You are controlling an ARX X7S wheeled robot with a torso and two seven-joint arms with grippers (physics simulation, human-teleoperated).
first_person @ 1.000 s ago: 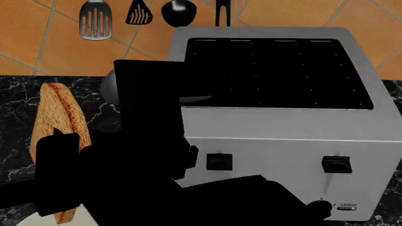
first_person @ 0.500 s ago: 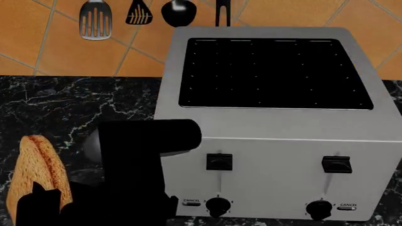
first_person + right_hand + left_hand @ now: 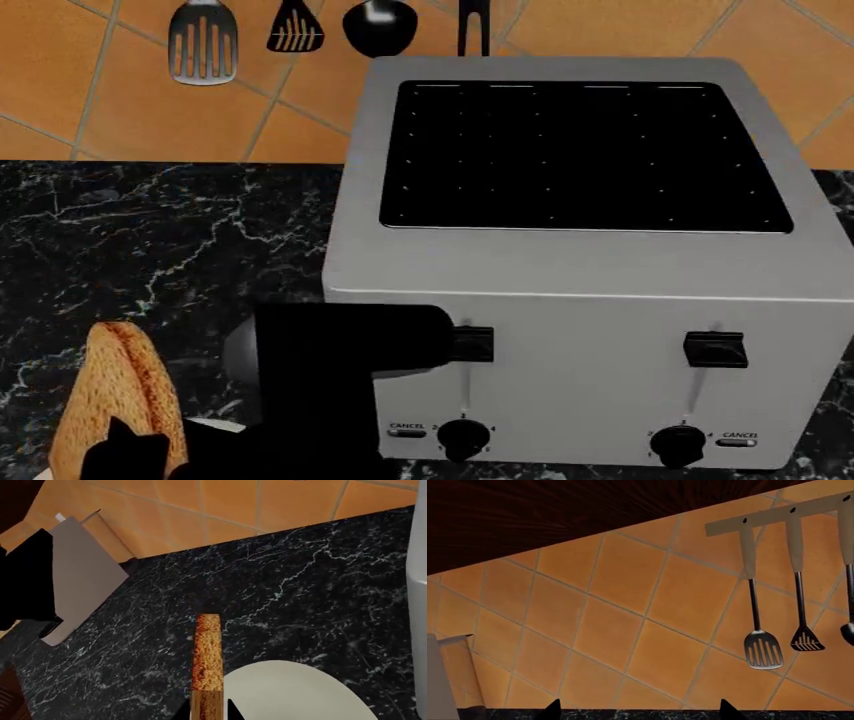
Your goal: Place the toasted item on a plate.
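Golden-brown toast (image 3: 207,652) is held upright in the right pincer over the cream plate (image 3: 293,692).

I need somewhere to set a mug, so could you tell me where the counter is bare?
Bare black counter lies left of the toaster, up to the tiled wall. Nearer the robot it is crowded: toast in the right tool, over the plate.

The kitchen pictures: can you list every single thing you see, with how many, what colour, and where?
Toast: one, golden-brown, held upright left of the toaster.
Plate: one, cream-white, on the counter under the toast.
Toaster: one, silver with black top, on the counter.
Utensils: four, black, hanging on the tiled wall.
Counter: black marble.
Wall tiles: orange.
Right pincer: black, gripping the toast.
Left pincer: only black tips show.
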